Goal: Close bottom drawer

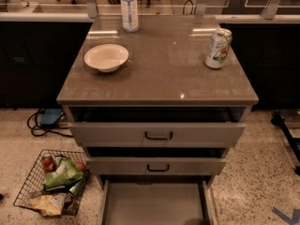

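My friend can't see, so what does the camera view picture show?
The bottom drawer of a grey cabinet is pulled far out; both drawers above are slightly open. A bowl, can and bottle stand on top. The gripper is not in view.

I get soft overhead light on the cabinet top (pixel 159 74), with pale glare streaks near its back edge and one bright speck by the front edge. The gaps above the upper two drawers (pixel 158 135) sit in deep shadow. The bottom drawer (pixel 154 203) tray looks dim at the frame's lower edge. My gripper is outside the frame.
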`<control>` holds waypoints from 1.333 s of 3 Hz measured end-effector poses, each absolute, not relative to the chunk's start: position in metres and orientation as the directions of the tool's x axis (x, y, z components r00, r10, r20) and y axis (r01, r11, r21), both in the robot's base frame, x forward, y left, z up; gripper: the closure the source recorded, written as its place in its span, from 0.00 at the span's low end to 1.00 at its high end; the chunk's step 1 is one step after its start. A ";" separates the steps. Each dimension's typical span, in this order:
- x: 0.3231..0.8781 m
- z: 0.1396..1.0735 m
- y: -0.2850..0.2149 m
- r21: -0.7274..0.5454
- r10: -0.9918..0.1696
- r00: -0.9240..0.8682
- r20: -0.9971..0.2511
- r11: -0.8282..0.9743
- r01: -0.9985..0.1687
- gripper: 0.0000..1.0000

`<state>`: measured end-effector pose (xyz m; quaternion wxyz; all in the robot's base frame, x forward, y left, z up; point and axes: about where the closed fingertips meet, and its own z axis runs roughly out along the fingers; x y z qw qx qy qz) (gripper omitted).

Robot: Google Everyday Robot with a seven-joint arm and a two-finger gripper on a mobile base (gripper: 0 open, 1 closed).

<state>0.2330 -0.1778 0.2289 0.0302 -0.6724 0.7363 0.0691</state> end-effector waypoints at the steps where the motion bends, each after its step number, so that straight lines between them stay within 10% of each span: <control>1: 0.229 0.224 -0.177 0.072 -0.985 -0.094 -0.142 0.085 -0.994 0.88; 4: 0.234 0.198 -0.167 0.077 -0.982 -0.084 -0.167 0.072 -0.994 1.00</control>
